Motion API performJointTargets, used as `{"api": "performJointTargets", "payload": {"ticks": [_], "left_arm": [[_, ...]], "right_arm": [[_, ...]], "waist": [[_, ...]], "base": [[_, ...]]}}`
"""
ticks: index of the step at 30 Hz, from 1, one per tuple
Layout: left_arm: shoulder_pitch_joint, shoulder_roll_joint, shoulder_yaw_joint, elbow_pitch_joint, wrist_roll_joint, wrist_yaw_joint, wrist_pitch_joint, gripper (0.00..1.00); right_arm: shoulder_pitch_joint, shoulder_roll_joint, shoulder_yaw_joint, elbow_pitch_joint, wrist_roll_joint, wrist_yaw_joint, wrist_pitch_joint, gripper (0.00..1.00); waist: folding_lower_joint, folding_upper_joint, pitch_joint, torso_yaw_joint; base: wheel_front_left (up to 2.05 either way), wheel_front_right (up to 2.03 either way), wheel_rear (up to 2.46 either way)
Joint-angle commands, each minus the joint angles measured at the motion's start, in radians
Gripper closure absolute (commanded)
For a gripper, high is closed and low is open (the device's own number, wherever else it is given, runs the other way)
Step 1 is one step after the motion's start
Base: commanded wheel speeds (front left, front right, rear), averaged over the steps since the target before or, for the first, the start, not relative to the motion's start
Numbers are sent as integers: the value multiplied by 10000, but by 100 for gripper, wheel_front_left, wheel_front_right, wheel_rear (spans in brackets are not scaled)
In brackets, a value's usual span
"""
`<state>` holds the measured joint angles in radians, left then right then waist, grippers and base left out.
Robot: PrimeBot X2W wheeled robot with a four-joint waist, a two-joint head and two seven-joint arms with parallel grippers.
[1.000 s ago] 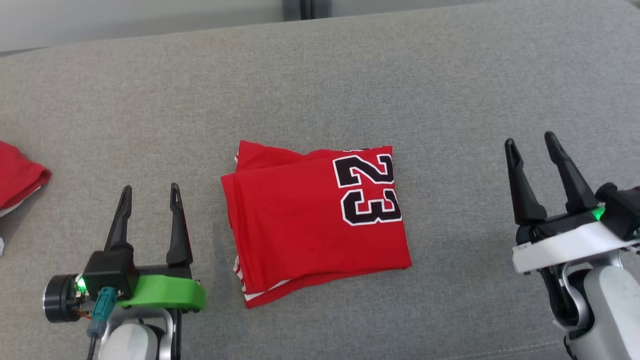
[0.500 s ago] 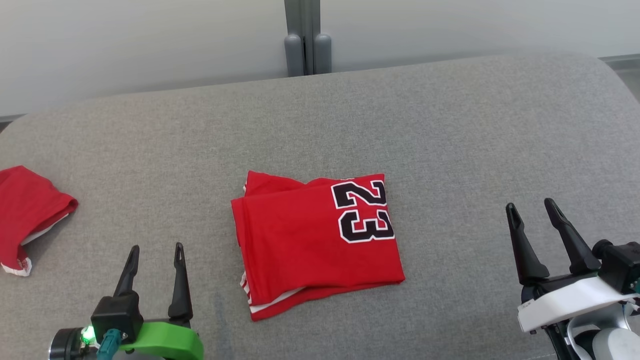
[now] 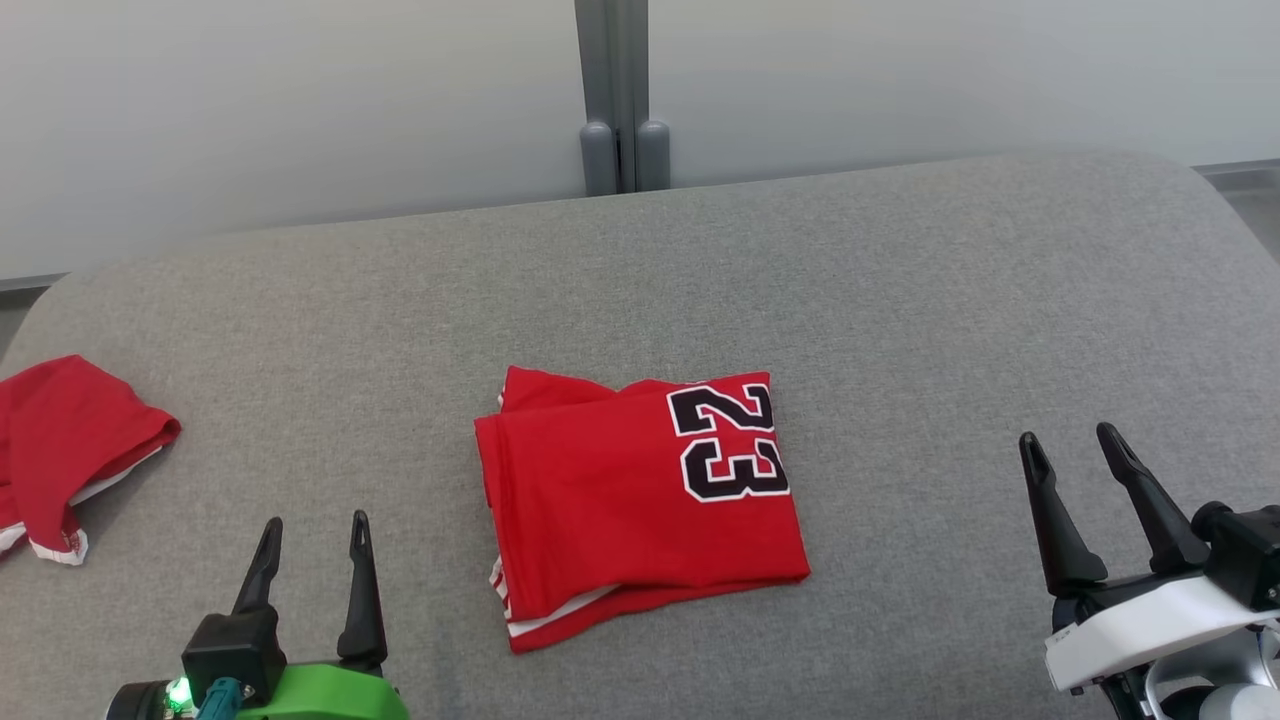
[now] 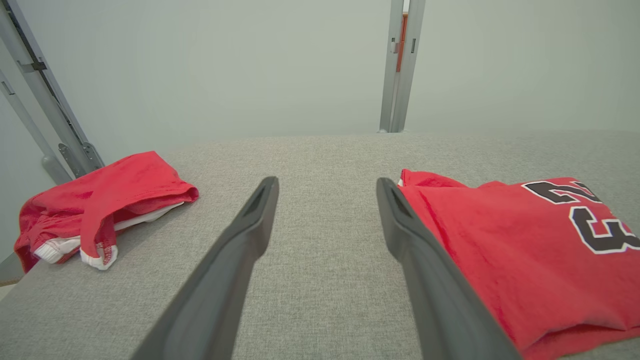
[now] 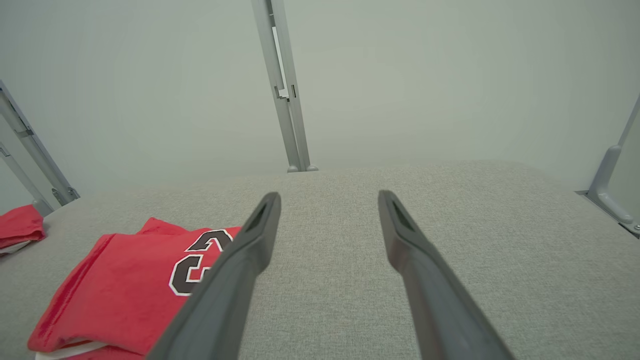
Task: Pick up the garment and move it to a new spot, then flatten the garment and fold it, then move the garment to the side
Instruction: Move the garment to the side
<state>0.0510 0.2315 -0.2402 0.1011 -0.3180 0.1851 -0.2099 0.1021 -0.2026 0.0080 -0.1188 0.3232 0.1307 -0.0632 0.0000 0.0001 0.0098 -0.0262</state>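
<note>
The folded red garment (image 3: 640,500) lies flat on the grey bench (image 3: 900,300). The left gripper (image 3: 315,522) and right gripper (image 3: 1068,435) hover either side, both spread and empty.

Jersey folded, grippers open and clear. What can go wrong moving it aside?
1. The folded jersey shows loose layers at its near left corner; a shallow pinch might lift only the top ones, undoing the fold.
2. A second red garment lies far left; a leftward move might land on it.
</note>
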Motion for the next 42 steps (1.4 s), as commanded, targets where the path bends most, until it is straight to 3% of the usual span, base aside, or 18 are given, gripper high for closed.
{"api": "performJointTargets", "payload": {"ticks": [1, 13, 21, 29, 36, 37, 39, 40, 42], "left_arm": [[91, 25, 17, 0, -86, 51, -29, 0], [-316, 89, 60, -62, -68, 89, -211, 0], [-1488, -116, -14, -297, 118, -84, -413, 0], [-2534, -541, -217, -295, 371, -329, -551, 0], [-2923, -801, -135, -441, 626, -466, -558, 0], [-2949, -816, -104, -483, 666, -494, -560, 0], [-2952, -822, -55, -517, 745, -533, -560, 0], [-2945, -825, -44, -528, 790, -567, -560, 0], [-2904, -802, -22, -554, 850, -628, -555, 0]], "right_arm": [[145, -22, -30, -56, -24, 0, 22, 0], [105, -104, -236, -84, 44, 0, 195, 0], [-872, -394, 221, 275, 147, 0, 483, 0], [-2423, -288, 1604, 2309, 543, 0, 295, 0], [-3500, -146, 2721, 4350, 1004, 0, 64, 0], [-3624, -153, 2944, 4584, 1129, 0, 100, 16], [-3752, -164, 3214, 4969, 1304, 0, 135, 84], [-3796, -170, 3344, 5064, 1397, 0, 139, 100], [-3918, -226, 3621, 5108, 1489, 0, 14, 100]], "waist": [[0, -1, 2, 10], [0, -1, 288, 298], [0, -1, 1949, 1000], [0, -1, 3165, 1693], [0, -1, 3486, 1918], [0, -1, 3503, 1907], [0, -1, 3505, 1840], [0, -1, 3504, 1786], [0, -1, 3510, 1593]], "base": [[0, 0, 0], [0, 0, 0], [0, 0, 0], [0, 0, 0], [0, 0, 0], [0, 0, 0], [0, 0, 0], [0, 0, 0], [0, 0, 0]]}}
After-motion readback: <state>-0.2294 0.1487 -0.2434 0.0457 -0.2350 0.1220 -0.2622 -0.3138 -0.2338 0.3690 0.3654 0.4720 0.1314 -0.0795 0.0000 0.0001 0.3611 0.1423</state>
